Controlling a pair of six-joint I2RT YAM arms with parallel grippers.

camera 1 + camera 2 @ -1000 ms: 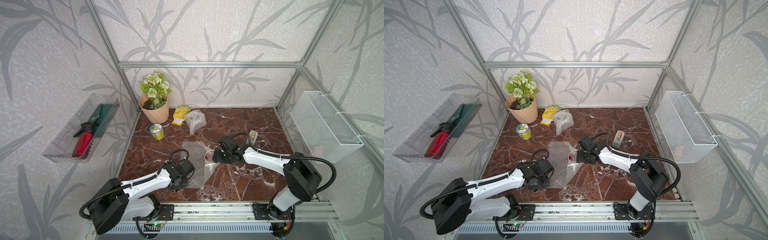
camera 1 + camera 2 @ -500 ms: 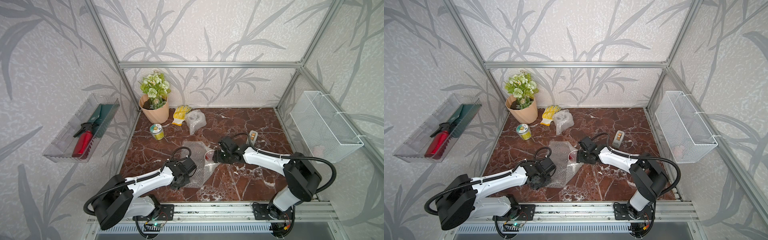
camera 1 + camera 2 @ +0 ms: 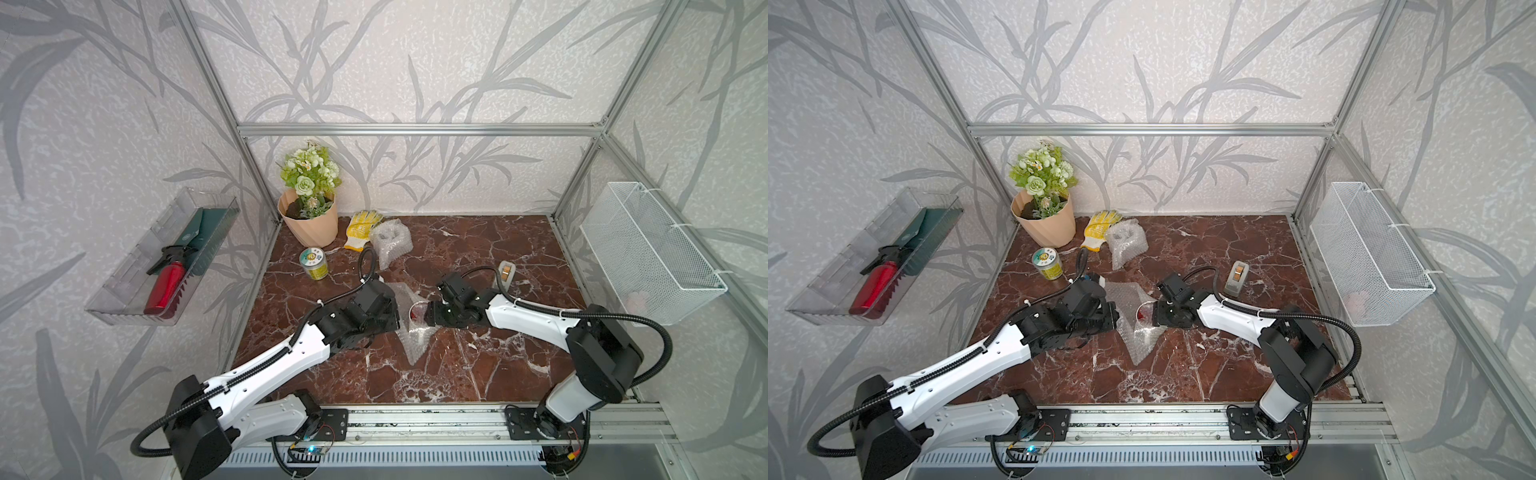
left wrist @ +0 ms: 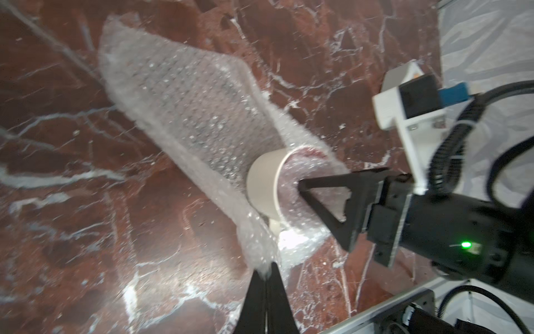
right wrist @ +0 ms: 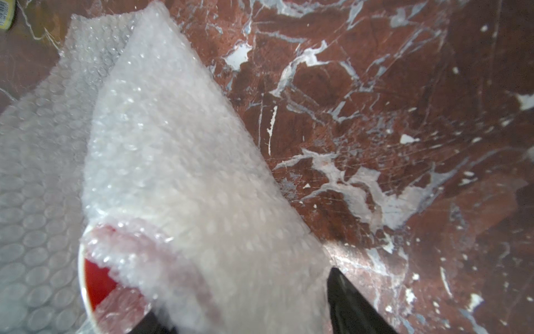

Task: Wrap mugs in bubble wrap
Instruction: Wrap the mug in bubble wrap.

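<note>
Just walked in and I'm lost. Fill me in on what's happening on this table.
Two robot arms are wrapping a mug in bubble wrap. The left tool is shut on an edge of the sheet, which only partly covers the red-lined mug. The right tool sits at the mug's mouth with the sheet between its jaws; whether it grips is unclear. A wrapped bundle sits at the back.

i see soft, clear bubbly plastic bubble wrap (image 4: 187, 115), a smooth ceramic mug (image 4: 261, 185) and a polished marble-look tabletop (image 4: 63, 219).

Leaf-patterned walls (image 3: 415, 62), red marble floor (image 3: 478, 241).
</note>
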